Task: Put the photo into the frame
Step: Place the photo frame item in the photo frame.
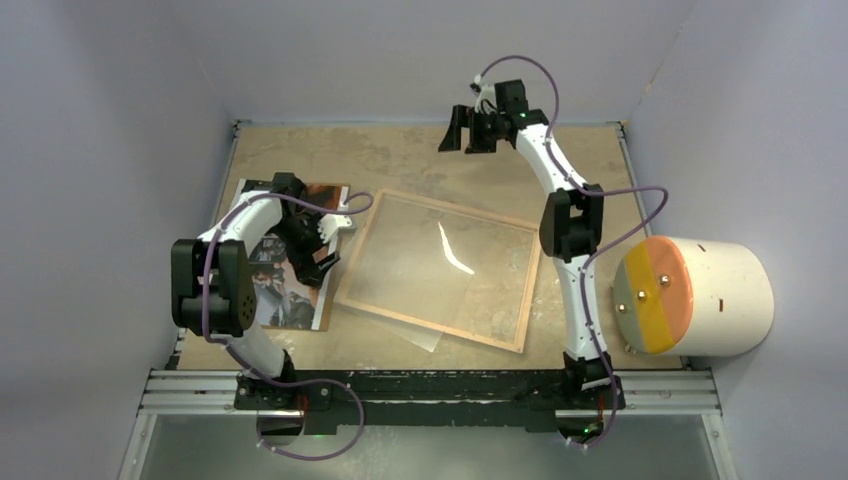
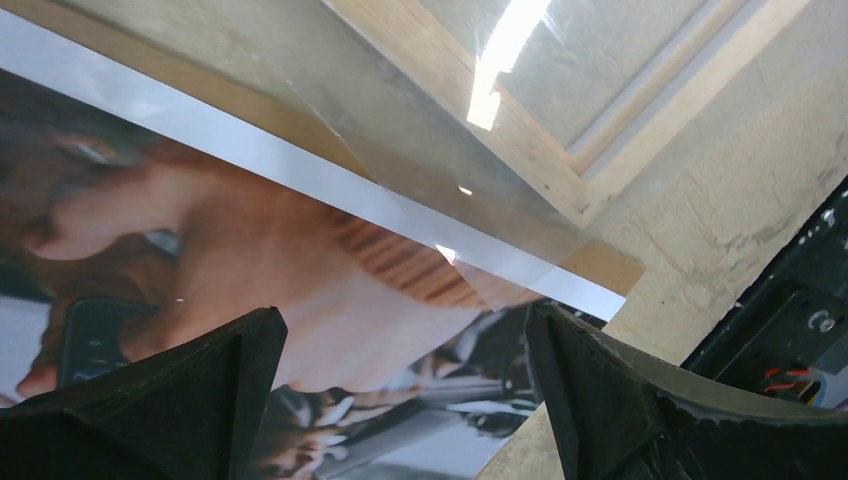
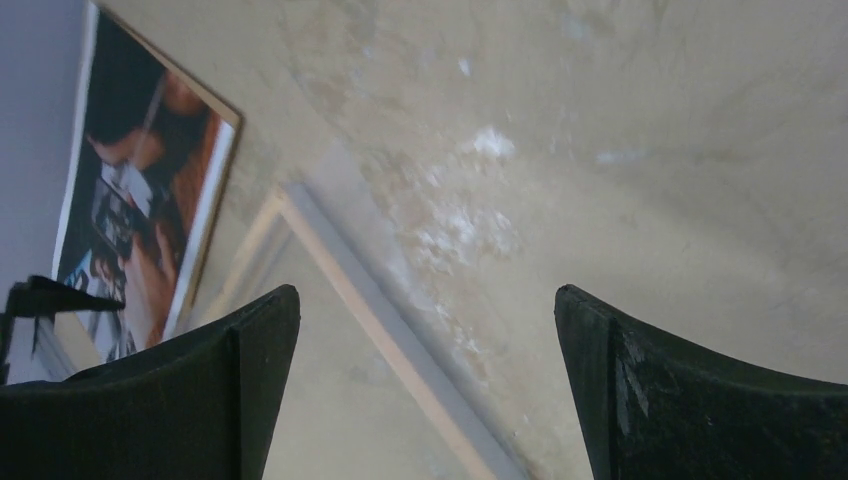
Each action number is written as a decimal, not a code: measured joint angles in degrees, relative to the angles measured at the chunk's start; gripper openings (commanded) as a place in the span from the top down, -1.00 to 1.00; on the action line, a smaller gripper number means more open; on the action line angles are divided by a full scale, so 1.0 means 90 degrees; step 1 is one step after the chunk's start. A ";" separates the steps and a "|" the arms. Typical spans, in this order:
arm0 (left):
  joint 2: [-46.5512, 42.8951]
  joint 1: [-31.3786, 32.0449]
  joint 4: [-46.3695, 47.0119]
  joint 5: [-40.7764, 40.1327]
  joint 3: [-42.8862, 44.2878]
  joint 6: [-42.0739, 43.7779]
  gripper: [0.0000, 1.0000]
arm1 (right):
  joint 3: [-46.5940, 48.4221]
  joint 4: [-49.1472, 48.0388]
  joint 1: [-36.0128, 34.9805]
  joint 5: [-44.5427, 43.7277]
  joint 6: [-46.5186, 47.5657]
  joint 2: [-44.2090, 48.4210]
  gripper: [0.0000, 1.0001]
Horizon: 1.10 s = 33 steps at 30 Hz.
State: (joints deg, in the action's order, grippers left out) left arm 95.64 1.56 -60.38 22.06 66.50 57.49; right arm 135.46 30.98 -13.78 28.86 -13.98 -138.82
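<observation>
The photo (image 1: 285, 290), a glossy print of dark, orange and white patches with a white border, lies flat at the table's left. My left gripper (image 1: 322, 245) hovers just over its right part, open, and the print (image 2: 300, 300) shows between the spread fingers of that gripper (image 2: 403, 320). The frame (image 1: 440, 268) lies in the middle, wood-coloured face up, with its corner (image 2: 530, 150) close by. My right gripper (image 1: 465, 140) is raised over the table's far edge. That gripper (image 3: 427, 295) is open and empty. Below it is bare table.
A clear sheet (image 1: 425, 335) lies over the frame, skewed, sticking out past its near rail and reaching the photo's border (image 2: 400, 130). A brown backing board (image 2: 610, 265) shows under the photo's edge. A white cylinder (image 1: 730, 295) with an orange and yellow face lies at the right edge.
</observation>
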 measured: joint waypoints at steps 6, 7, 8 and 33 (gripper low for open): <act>-0.0007 -0.0002 0.0056 -0.0323 -0.0432 0.0257 -1.00 | -0.0918 0.0000 0.0272 0.0940 0.0022 -0.0583 -0.76; -0.0010 0.0000 0.0107 -0.0391 -0.0505 0.0262 -1.00 | -0.1107 0.0002 0.0304 0.1052 0.0019 -0.0583 -0.71; -0.0010 0.0000 0.0175 -0.0491 -0.0597 0.0262 -0.99 | -0.1202 -0.0041 0.0345 0.1256 0.0032 -0.0583 -0.68; -0.0058 0.0406 0.1649 -0.2013 -0.1141 -0.0442 -0.96 | -0.3087 -0.0901 0.0279 0.2084 0.0068 0.0537 0.41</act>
State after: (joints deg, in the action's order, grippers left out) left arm 95.11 5.21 -45.54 3.95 56.23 53.52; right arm 107.68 22.87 -11.27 47.62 -13.37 -133.99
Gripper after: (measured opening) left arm 0.982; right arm 0.334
